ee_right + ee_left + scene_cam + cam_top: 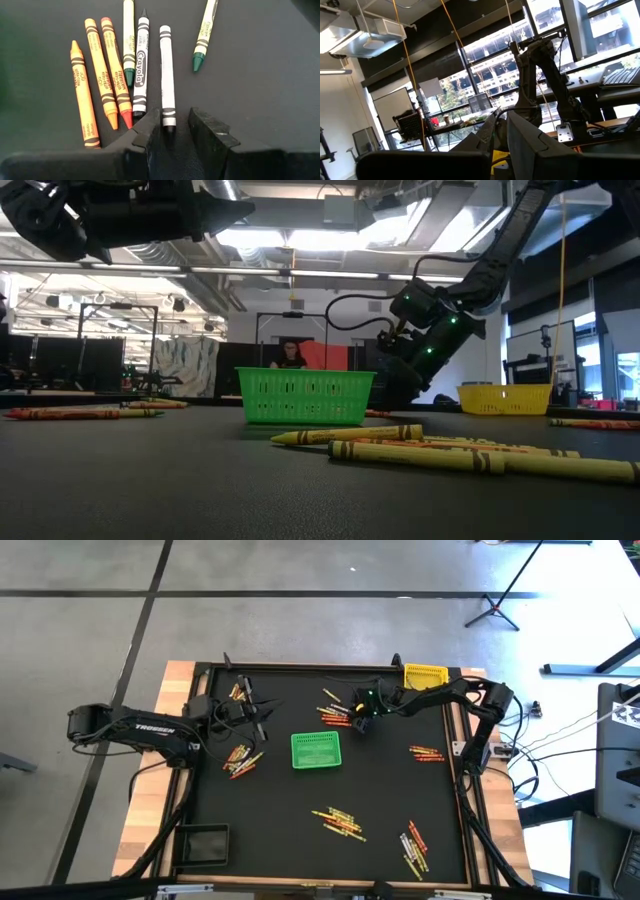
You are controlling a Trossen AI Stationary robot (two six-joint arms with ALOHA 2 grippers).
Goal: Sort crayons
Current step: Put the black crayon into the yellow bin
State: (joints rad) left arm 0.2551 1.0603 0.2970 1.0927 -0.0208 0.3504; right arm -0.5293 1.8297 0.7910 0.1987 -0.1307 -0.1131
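Crayons crowd right gripper; mat beyond bare.

Basket mid-table — crayons scattered around it.

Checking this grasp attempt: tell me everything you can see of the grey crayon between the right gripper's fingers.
The grey crayon is a thin stick in a light grey paper wrapper with black bands near each end. It lies flat on the black mat, beside another crayon and apart from it. One end sits in the gap of the right gripper, whose open fingers straddle it; contact can't be confirmed.
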